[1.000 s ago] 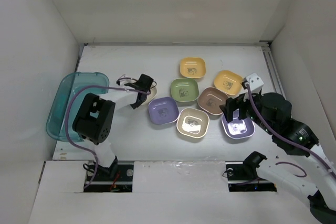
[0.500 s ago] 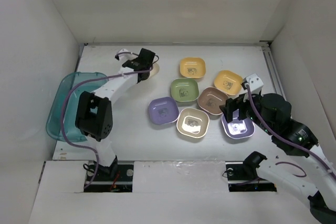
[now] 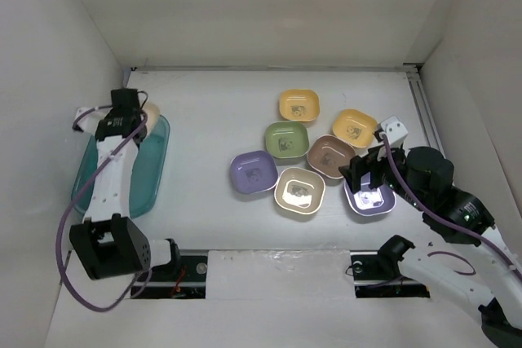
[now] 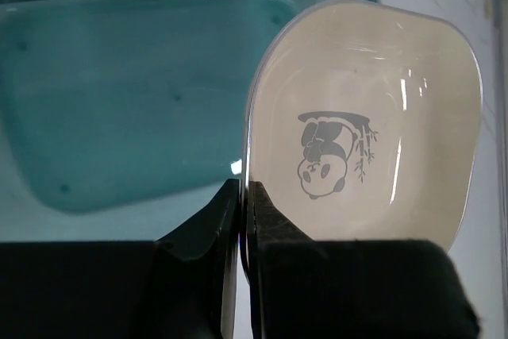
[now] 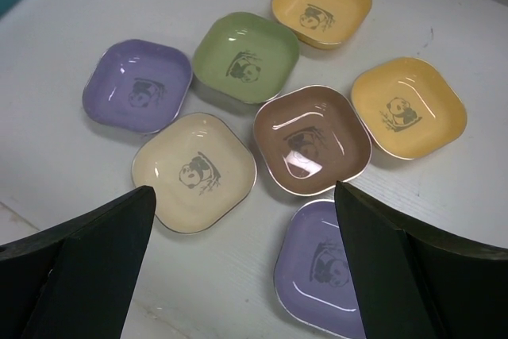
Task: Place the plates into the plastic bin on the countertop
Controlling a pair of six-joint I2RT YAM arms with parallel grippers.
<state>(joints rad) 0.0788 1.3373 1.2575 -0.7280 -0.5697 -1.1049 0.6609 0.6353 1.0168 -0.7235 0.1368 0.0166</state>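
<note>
My left gripper (image 4: 244,196) is shut on the rim of a cream plate (image 4: 365,125) with a panda mark, holding it tilted over the translucent teal plastic bin (image 4: 135,93). From above, that gripper (image 3: 130,110) and its plate (image 3: 151,112) hang at the far end of the bin (image 3: 147,173). Several plates lie clustered on the white countertop (image 3: 204,103): yellow (image 5: 321,5), yellow (image 5: 406,105), green (image 5: 246,57), brown (image 5: 312,139), purple (image 5: 139,85), beige (image 5: 194,171), purple (image 5: 325,271). My right gripper (image 5: 244,190) hovers open above the near ones, holding nothing.
White walls enclose the countertop on the left, back and right. The bin lies against the left wall. A metal rail (image 3: 424,103) runs along the right edge. The right arm (image 3: 432,193) stands over the near right plates.
The left gripper closed on the cream plate, lifted it from the middle of the countertop and swung it left over the bin. The right arm has barely moved.
</note>
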